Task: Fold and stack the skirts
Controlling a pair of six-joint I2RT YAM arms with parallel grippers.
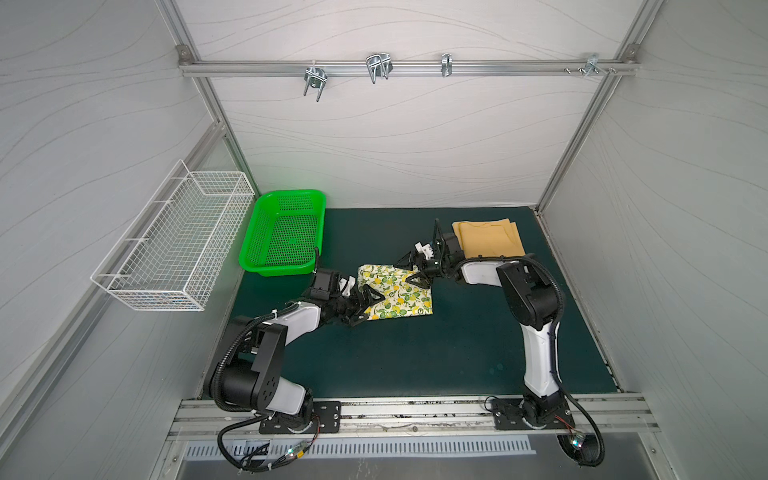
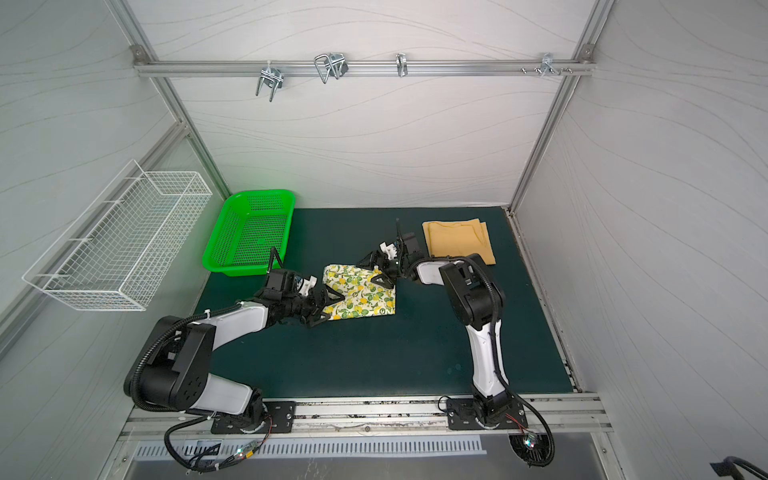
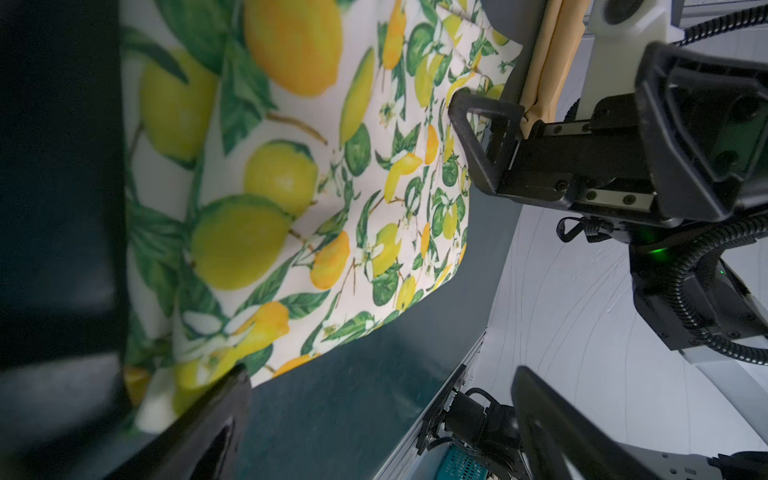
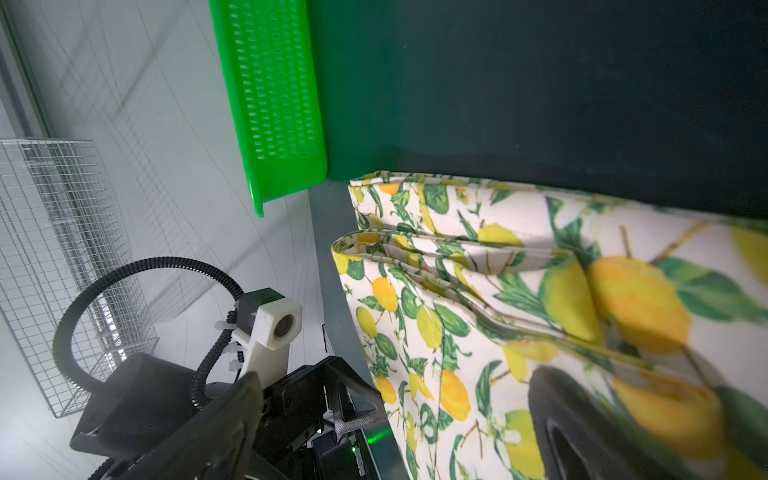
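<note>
Near skirt (image 1: 397, 297) roughly between basket (image 1: 291, 193) and far skirt (image 1: 490, 239)

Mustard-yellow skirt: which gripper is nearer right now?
Right. The right gripper is open at the far right corner of the lemon-print skirt, near the mustard-yellow skirt. The left gripper is open at the lemon-print skirt's left edge, farther away.

Green plastic basket (image 1: 289, 193) sits on the dark green mat (image 1: 395, 365), far corner to my left. White wire basket (image 1: 166, 249) hangs on that side wall. Metal hooks (image 1: 377, 66) line the back rail (image 1: 498, 67).
</note>
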